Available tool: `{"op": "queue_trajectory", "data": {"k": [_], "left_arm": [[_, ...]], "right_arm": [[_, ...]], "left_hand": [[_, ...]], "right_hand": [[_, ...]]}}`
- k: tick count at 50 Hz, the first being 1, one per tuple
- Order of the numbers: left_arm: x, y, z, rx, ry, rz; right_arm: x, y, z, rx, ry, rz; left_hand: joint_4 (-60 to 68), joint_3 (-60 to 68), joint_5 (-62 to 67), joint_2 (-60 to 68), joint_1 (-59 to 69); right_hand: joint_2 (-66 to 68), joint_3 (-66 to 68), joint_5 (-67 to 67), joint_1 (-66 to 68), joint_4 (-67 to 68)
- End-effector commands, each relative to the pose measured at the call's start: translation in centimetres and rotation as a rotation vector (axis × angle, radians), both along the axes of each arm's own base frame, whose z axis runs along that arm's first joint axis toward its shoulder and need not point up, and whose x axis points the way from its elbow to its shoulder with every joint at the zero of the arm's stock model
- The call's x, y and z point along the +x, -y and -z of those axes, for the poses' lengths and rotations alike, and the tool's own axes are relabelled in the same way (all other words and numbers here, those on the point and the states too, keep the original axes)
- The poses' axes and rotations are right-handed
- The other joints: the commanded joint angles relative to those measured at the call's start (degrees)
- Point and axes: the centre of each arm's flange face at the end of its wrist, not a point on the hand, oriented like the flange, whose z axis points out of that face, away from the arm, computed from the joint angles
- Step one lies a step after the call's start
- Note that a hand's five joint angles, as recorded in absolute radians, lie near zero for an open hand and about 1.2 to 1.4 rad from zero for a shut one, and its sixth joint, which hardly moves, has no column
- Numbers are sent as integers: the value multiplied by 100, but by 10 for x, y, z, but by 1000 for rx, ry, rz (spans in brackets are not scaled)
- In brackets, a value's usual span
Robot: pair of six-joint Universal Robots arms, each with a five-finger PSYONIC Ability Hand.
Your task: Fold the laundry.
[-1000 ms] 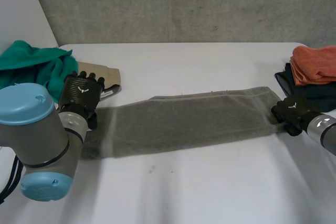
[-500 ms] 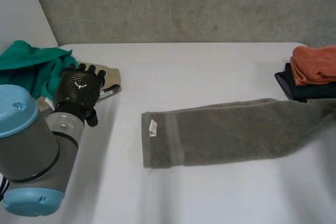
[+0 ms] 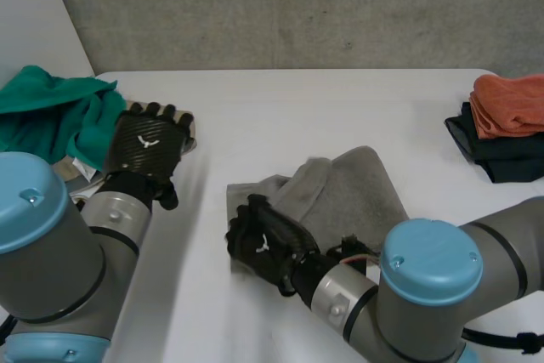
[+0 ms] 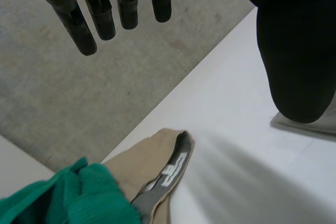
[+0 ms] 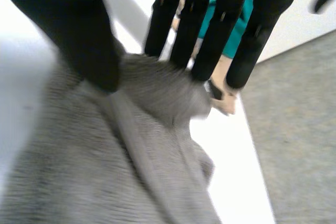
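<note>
A grey towel point(image 3: 348, 197) lies bunched in the middle of the white table point(image 3: 340, 99), one end folded over onto the other. My right hand point(image 3: 263, 248) rests on the towel's left end, the arm reaching across from the right. In the right wrist view its fingers point(image 5: 220, 30) are straight and spread from the thumb, their tips touching the towel point(image 5: 105, 171). My left hand point(image 3: 146, 144) hangs open above the table's left side, clear of the towel, its fingers point(image 4: 105, 14) straight.
A green cloth pile point(image 3: 51, 112) and a tan garment point(image 3: 183, 121) lie at the left, under and beyond the left hand. An orange cloth point(image 3: 510, 104) sits on a dark folded stack point(image 3: 497, 155) at the right edge.
The right hand has carried the towel's right end across to its left end, doubling the towel over, and its fingers have loosened. The left hand has lifted slightly and moved right, away from the left pile.
</note>
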Motion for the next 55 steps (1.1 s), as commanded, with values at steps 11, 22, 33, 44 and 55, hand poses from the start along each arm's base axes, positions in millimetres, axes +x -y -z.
{"op": "queue_trajectory", "data": {"k": [11,22,33,44,55], "left_arm": [[-90,-22,0,-23,-106,239],[-136,-18,39,32,-115,340],[-128,6,72,-39,130,126],[-89,-16,82,26,296,1],[-79,-41,54,19,287,23]], "right_arm": [[-100,84,-55,405,256,505],[-133,97,-30,386,131,607],[-130,99,-1,410,79,603],[-134,103,4,350,51,638],[-140,106,5,318,24,680]], "left_hand": [[-63,-39,-94,-84,92],[121,146,91,100,277],[357,382,327,336,513],[139,164,108,118,294],[71,96,41,50,226]], "right_hand": [[-2893,-3029,-2919,-2643,-3058],[-2893,-3029,-2919,-2643,-3058],[-1626,-1762,-1653,-1376,-1792],[210,74,184,460,45],[496,360,470,746,331]]}}
